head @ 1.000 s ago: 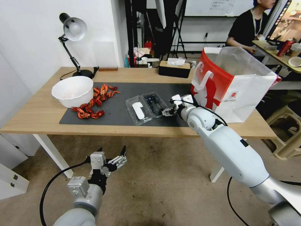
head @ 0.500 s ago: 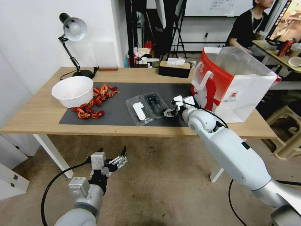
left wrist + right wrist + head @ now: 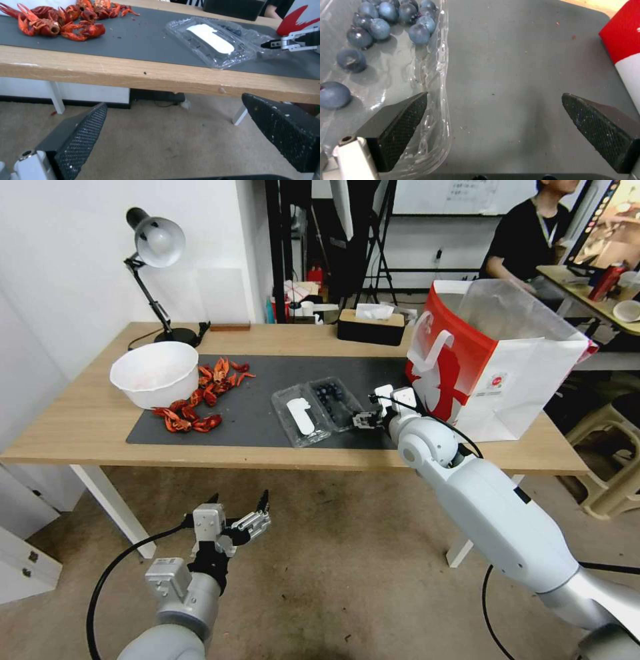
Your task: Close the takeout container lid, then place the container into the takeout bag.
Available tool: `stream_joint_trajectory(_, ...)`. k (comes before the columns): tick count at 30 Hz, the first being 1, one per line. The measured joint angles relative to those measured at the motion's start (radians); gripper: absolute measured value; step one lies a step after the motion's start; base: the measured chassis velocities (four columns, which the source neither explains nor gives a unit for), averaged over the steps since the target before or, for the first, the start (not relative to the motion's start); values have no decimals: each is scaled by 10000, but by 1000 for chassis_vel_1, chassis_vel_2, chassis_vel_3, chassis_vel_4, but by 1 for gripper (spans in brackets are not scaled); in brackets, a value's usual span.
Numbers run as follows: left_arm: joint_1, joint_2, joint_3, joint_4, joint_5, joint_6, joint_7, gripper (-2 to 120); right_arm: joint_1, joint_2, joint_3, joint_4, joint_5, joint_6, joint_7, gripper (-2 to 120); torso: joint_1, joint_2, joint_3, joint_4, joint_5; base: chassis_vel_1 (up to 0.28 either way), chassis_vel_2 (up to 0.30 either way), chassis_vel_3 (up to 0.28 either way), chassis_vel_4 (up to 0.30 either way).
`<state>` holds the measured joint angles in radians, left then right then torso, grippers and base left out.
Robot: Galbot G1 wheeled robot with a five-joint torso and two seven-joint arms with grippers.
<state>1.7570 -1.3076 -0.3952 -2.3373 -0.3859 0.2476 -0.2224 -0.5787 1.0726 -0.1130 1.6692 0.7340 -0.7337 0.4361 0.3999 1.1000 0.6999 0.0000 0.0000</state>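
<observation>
1. Container (image 3: 319, 409) lies flat open on the dark mat (image 3: 253, 430) on the surface (image 3: 80, 427), berry half toward the bag (image 3: 497, 363), which stands well open at the right end.
2. Lid (image 3: 299, 415), white label up, lies level beside the berry half — not folded over, so nothing of the task looks done: closing and bagging are both left.
3. Right claw (image 3: 364, 421) sits low at the container's bag-side edge. In the right wrist view its fingers are wide apart: one finger (image 3: 398, 125) overlaps the clear rim next to the berries (image 3: 380, 22), the other (image 3: 600, 130) is out over bare mat. It holds nothing; whether the near finger actually touches the plastic cannot be told.
4. Left claw (image 3: 240, 517) is held in front of the surface's edge over the floor, fingers apart, empty, idle.
5. Judgement: it looks like lining up for a grip or nudge on that rim.
</observation>
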Motion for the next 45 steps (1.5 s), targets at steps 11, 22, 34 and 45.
stream_joint_trajectory(11, 42, -25, 0, -7, 85, -49, -2, 100, -235, -188, -54, 490, 326, -12, 703, 100, 2, 1, 0, 0, 1, 0, 0, 0, 0)
stream_joint_trajectory(22, 54, -28, -42, -39, 95, -112, -22, 100, -374, -261, -25, 649, 546, -17, 887, 100, 1, 0, 0, 1, 0, 0, 0, 0, 0)
stream_joint_trajectory(34, 85, -18, -74, -64, 113, -204, -61, 100, -608, -321, 50, 911, 871, -18, 1154, 100, 2, 0, 0, 0, 0, 0, 0, 0, 0)
stream_joint_trajectory(45, 71, -13, -54, -64, 123, -215, -57, 100, -665, -319, 143, 1029, 972, -20, 1200, 100, 1, 0, 0, 0, 0, 0, 0, 0, 0)
